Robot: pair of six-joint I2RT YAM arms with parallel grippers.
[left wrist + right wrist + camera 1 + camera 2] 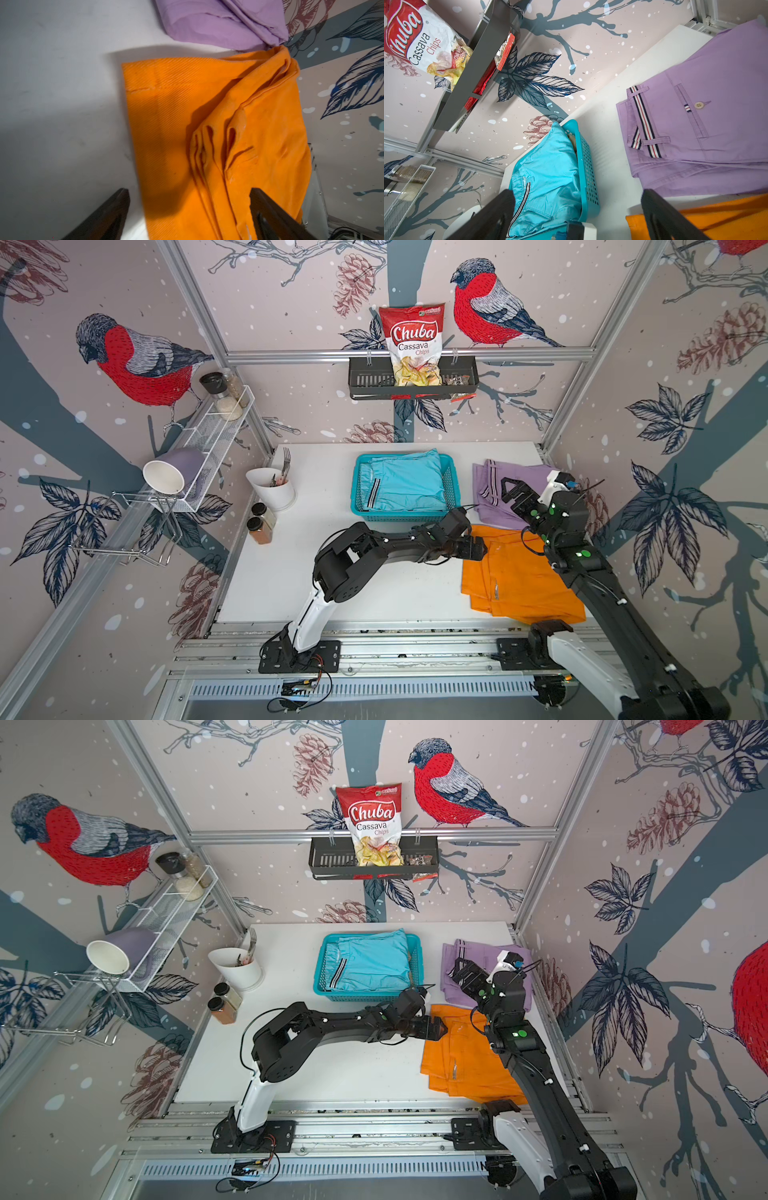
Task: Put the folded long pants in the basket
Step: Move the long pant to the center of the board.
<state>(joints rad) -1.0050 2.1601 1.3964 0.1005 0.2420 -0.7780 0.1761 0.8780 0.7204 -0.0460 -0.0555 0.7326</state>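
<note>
done: turquoise pants (409,483) in basket (399,515), tan cloth edge (572,138) beneath | left: orange pants (519,580) on worktop (374,585) under left gripper (478,549), jaws spread, empty; lilac pants (484,502) below right gripper (513,491), spread, empty | progress: roughly half

You have the teal mesh basket (399,515) at 12 o'clock on the table. The turquoise pants (409,483) fill it, folded flat with their striped trim toward 9 o'clock. A sliver of tan cloth (572,138) shows beneath them. The lilac pants (488,506) lie folded at 2 o'clock, with the striped waistband facing the basket. The orange pants (515,580) lie just beside them at 4 o'clock, their top layer wrinkled.
</note>
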